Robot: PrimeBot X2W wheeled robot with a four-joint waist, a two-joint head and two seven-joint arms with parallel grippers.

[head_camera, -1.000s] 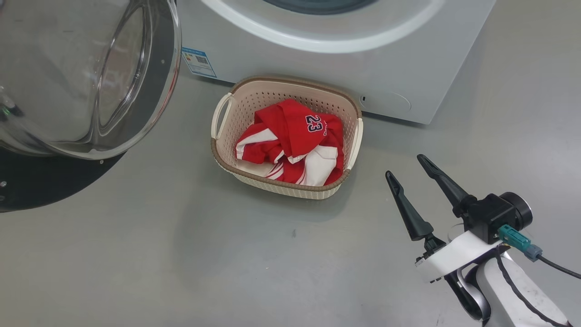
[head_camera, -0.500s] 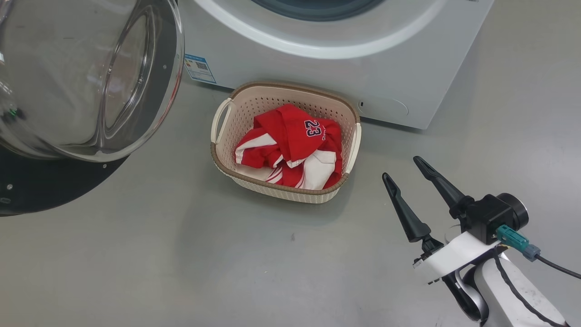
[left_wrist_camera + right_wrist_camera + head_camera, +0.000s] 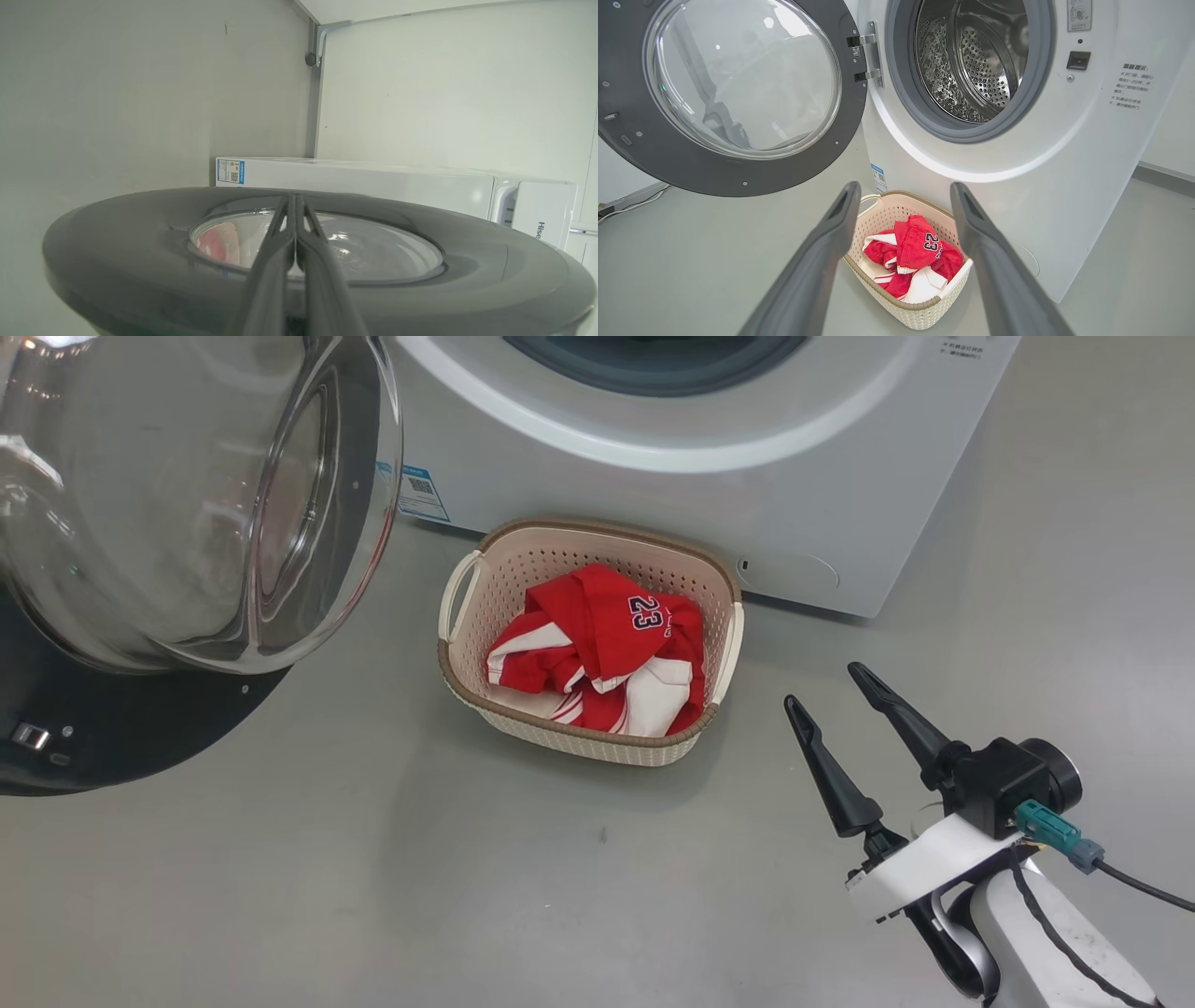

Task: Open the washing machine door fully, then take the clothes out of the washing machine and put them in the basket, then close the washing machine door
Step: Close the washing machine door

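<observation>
Washing machine door [image 3: 187, 504], upper left, now overlaps the blue sticker [image 3: 422, 497] it cleared a second ago: closing swing begun. Left gripper [image 3: 295, 200], fingers pressed together, pushes its outer face. Right gripper [image 3: 822, 686], lower right, spread, empty. Clothes [image 3: 607, 644] in basket [image 3: 579, 733], centre.

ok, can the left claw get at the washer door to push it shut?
Probably yes: the left claw, shut, points straight at the outer face of the washing machine door; nothing lies between.
</observation>
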